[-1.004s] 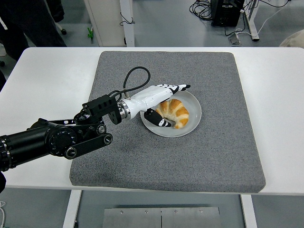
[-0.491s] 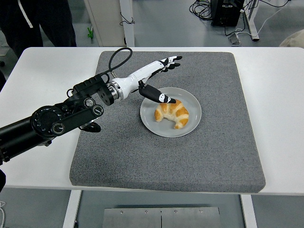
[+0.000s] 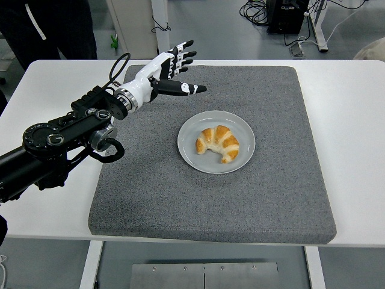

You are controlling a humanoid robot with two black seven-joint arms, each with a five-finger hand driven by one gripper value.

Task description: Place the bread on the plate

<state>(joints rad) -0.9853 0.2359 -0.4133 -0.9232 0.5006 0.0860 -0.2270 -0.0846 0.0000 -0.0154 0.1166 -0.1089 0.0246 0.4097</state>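
Currently the bread (image 3: 218, 143) lies on the plate (image 3: 242, 158), near its middle, on the grey mat (image 3: 180, 198) covering the table (image 3: 54, 102). Your left hand (image 3: 161, 73) hovers above the mat's far left corner, well apart from the plate, fingers (image 3: 183, 53) spread wide and holding nothing. Expect little risk: a low sweep back across the plate could knock the bread off. Route the arm clear of the plate.

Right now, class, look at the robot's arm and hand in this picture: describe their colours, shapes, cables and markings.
The left arm is black, built from chunky rounded joint housings with round silver caps. A looped black cable runs near its wrist. The left hand has a white shell and five slim fingers patterned black and white, with dark tips.
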